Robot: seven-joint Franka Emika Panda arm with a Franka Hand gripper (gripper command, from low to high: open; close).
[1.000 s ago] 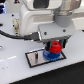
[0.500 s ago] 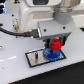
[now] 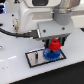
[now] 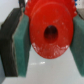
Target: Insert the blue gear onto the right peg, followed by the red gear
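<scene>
Look at the lower middle of the exterior view: your gripper (image 3: 53, 44) hangs from the white arm (image 3: 47, 12) and is closed on the red gear (image 3: 54, 46), with 1 dark finger showing on each side of it. The red gear sits directly above the blue gear (image 3: 50, 53), and at this size you cannot tell whether the 2 are touching or just apart. The blue gear lies flat at the end of the grey plate (image 3: 36, 58) toward the exterior view's right. Only the right peg's dark tip shows at the blue gear's middle, so you cannot confirm from this picture how far the blue gear is seated on it. At the plate's other end, toward the exterior view's left, the left peg (image 3: 37, 56) shows only as a thin dark upright mark. The plate rests on the white table (image 3: 15, 72), whose edge slants across the lower part of the frame.

The wrist view gives you the grip up close. The red gear (image 4: 50, 30) fills the centre of the frame, with its round dark bore facing the camera. A green pad (image 4: 21, 47) presses its rim on one side, and a second green pad is at the opposite edge of the picture, backed by the dark fingers. The jaws are only as wide apart as the gear itself. The pale table shows blurred beneath.
</scene>
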